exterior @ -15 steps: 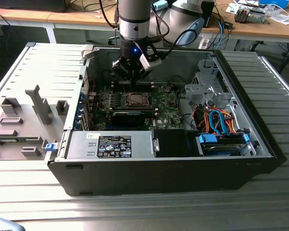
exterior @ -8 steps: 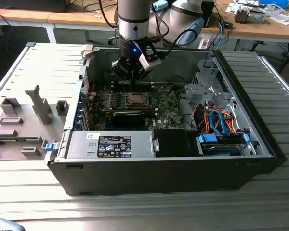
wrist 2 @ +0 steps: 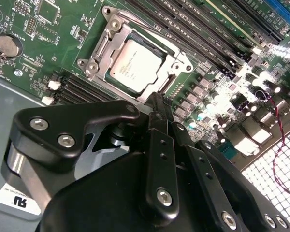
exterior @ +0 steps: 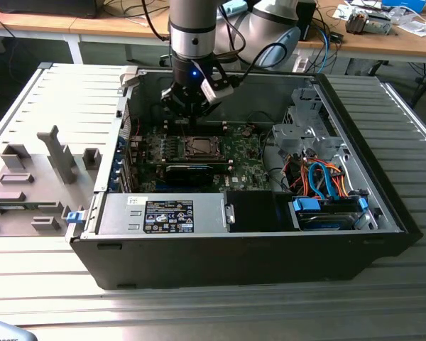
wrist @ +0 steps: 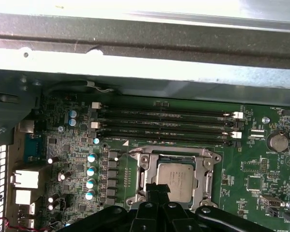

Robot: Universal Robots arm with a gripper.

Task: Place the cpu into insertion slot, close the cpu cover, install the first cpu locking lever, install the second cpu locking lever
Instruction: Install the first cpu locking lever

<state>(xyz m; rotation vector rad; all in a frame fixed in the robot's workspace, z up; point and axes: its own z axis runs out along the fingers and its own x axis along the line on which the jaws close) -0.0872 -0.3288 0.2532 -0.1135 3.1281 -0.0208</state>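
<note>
**Gripper closed above the socket, cpu seated**

The arm (exterior: 192,28) is seen in the exterior view coming down almost vertically from the 12 o'clock edge into the open computer case (exterior: 383,206). Its wrist is held straight, and the gripper (exterior: 189,112) is pointed down at the motherboard (exterior: 241,167). The gripper is placed just at the 12 o'clock side of the socket (exterior: 197,148), close over the board.

In the second wrist view the black fingers (wrist 2: 160,125) are seen pressed together, with no gap between them and nothing held. Their tips are found at the edge of the metal cover (wrist 2: 100,57), at about 5 o'clock from the cpu (wrist 2: 135,65). Whether the tips touch the frame cannot be told. In the first wrist view the same fingertips (wrist: 157,189) overlap the edge of the cpu (wrist: 176,180) nearest to the camera.

The cpu is lying flat in the socket, with its silvery top facing up. The cover frame is laid around it in both wrist views. The position of the locking levers cannot be judged with certainty.

The memory slots (wrist: 164,123) are located beside the socket, and a round battery (wrist 2: 7,46) is seen further on the board. In the exterior view, bundled cables (exterior: 323,177) are lying at 3 o'clock from the socket.
</note>
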